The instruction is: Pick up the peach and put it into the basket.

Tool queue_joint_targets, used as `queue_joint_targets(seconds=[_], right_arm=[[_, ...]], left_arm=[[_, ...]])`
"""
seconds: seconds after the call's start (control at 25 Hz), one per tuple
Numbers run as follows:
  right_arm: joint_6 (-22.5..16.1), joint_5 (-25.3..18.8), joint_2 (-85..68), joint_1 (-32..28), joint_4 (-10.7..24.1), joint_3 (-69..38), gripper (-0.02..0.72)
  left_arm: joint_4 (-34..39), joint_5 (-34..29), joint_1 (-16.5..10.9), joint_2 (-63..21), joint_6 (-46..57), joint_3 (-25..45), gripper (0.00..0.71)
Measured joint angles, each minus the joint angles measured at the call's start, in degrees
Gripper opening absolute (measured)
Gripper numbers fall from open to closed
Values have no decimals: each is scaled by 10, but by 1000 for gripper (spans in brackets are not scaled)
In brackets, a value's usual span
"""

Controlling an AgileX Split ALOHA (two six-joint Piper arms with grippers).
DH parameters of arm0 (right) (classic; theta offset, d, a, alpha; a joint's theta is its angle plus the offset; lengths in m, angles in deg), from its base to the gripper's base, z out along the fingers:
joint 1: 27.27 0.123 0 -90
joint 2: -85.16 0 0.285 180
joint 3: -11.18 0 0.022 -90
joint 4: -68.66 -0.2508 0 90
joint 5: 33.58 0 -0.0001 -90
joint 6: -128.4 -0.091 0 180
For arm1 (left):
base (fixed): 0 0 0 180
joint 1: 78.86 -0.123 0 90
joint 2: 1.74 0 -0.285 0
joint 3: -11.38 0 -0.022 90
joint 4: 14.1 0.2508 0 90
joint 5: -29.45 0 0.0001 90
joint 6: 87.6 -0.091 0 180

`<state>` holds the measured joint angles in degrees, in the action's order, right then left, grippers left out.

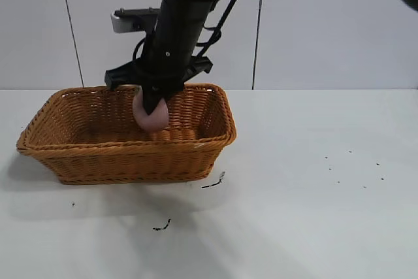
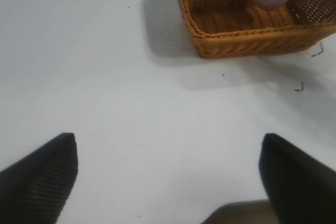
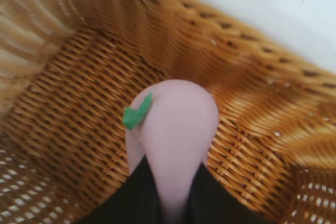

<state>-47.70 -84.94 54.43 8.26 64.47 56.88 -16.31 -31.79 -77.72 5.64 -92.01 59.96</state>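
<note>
Two arms on this rig, and only one is in play: the right gripper [image 1: 153,106] hangs inside the basket [image 1: 65,155] with its jaws pinching the peach [image 1: 151,115] between them, the pale pink fruit bulging out past the black tips. From the right wrist view the peach [image 3: 176,129] sits square between the jaws, green leaf [image 3: 136,112] off to one side, and woven basket floor [image 3: 68,108] lies directly beyond it, with the sloping wall rising close by. Whether the fruit is touching the weave or hanging just clear of it, I cannot tell. The left gripper [image 2: 168,174] is well away over bare bench [image 2: 105,77], jaws spread wide, nothing between them, looking on from a distance at the basket [image 2: 210,40]. So the job looks nearly done, with only the release left. The risk from here? A round toy fruit let go from any height could bounce or roll up that sloping side. The jaws also sit near the basket's rear wall, so a careless lift could snag the braided rim and drag the light wicker across the bench. A sticky release could carry the peach back out.
</note>
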Motion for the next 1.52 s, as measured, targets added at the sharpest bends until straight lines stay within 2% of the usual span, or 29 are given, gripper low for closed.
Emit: queue_joint_targets(seconds=[0.04, 0.08, 0.12, 0.24, 0.44, 0.6, 0.72, 1.04, 1.24, 1.36, 1.52], right_arm=[[0, -4, -1, 0, 1, 0, 540], [0, -7, -3, 0, 1, 0, 603], [0, -10, -6, 0, 2, 0, 640], [0, -18, -23, 0, 5, 1, 681], [0, -25, -59, -3, 5, 19, 689], [0, -41, -70, -28, 5, 55, 689], [0, -51, -71, -69, 5, 68, 689], [0, -80, -71, -231, 9, 68, 689], [0, -114, -71, -322, 11, 68, 689], [0, -144, -71, -352, 11, 68, 689], [5, -178, -71, -358, 8, 68, 689]], left_arm=[[0, 0, 0, 0, 0, 0, 692], [0, 0, 0, 0, 0, 0, 692], [0, 0, 0, 0, 0, 0, 692], [0, 0, 0, 0, 0, 0, 692], [0, 0, 0, 0, 0, 0, 692], [0, 0, 0, 0, 0, 0, 692], [0, 0, 0, 0, 0, 0, 692], [0, 0, 0, 0, 0, 0, 692], [0, 0, 0, 0, 0, 0, 692], [0, 0, 0, 0, 0, 0, 692], [0, 0, 0, 0, 0, 0, 692]])
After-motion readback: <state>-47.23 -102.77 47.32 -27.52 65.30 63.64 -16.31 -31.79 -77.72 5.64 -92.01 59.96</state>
